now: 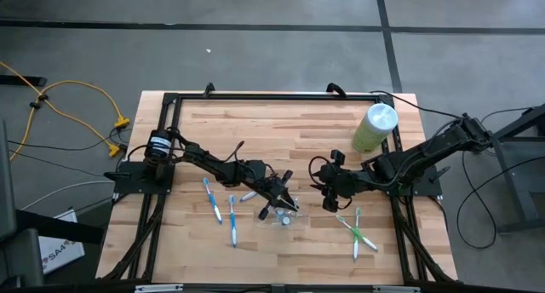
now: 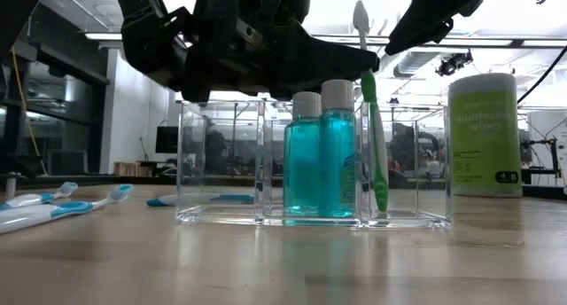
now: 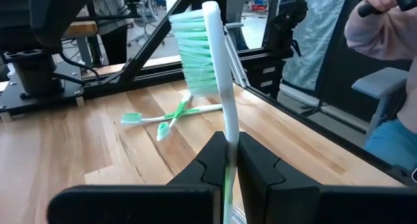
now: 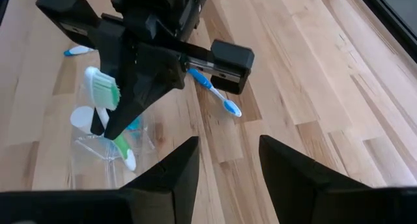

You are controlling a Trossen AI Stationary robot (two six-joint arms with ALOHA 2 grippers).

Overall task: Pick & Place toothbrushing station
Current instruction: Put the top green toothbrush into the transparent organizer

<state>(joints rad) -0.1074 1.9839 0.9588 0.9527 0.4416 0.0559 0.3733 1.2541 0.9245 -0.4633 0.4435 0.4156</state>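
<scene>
The toothbrushing station is a clear plastic tray (image 2: 221, 163) with compartments, near the table's middle (image 1: 285, 218). Two teal bottles (image 2: 321, 154) stand in its middle compartment. A green-and-white toothbrush (image 2: 379, 145) stands upright in the right-hand compartment, bristle head up. My left gripper (image 1: 285, 199) is over the tray, shut on that brush. My right gripper (image 1: 328, 199) hangs open just right of the tray, nothing between its fingers (image 4: 229, 146). My left gripper pinches the toothbrush's handle (image 3: 229, 129) between its two fingers, below the bristle head. The fingers come level from the table's left and lie across the brush. The brush stands upright, its lower end (image 2: 383, 203) inside the tray's right compartment; whether that end touches the floor, I cannot tell.
Two green toothbrushes (image 1: 358, 229) lie crossed right of the tray. Three blue ones (image 1: 213, 199) lie left of it. A pale-green wipes cylinder (image 1: 375, 127) stands at the far right. A person's sleeve (image 3: 384, 28) shows beyond the table.
</scene>
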